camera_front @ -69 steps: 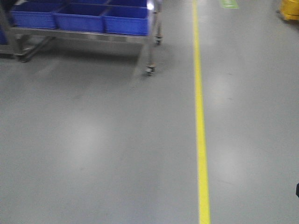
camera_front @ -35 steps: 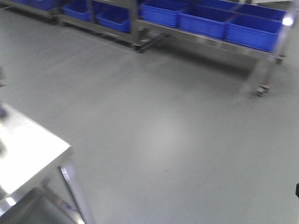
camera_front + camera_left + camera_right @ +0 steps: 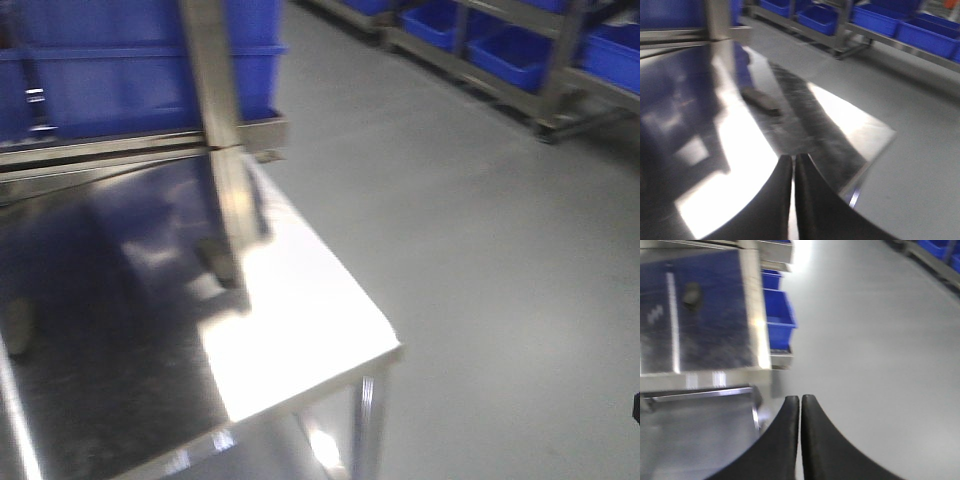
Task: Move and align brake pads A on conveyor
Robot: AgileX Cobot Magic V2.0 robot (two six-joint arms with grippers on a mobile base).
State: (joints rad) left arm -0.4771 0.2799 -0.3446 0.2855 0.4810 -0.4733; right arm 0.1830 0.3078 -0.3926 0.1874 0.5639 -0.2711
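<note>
The conveyor is at the left of the front view. In the left wrist view a dark, flat oblong piece (image 3: 760, 99) lies on the shiny conveyor; it looks like one of the brake pads A, but blur hides its details. My left gripper (image 3: 793, 156) hangs shut and empty above the conveyor, nearer than that piece. The right wrist view shows a small dark blob (image 3: 691, 294) on a steel surface, too blurred to identify. My right gripper (image 3: 800, 397) is shut with nothing in it, over the grey floor beside a conveyor corner.
The conveyor fills the lower left of the front view, its corner near the centre bottom. A steel upright post (image 3: 215, 120) and a blue bin (image 3: 130, 70) stand behind it. Racks of blue bins (image 3: 500, 50) line the far right, across the grey floor (image 3: 500, 280).
The front view has swung left: the yellow floor line has passed out of view, the wheeled rack has shifted to the upper right, and the conveyor has come in to fill the lower left.
</note>
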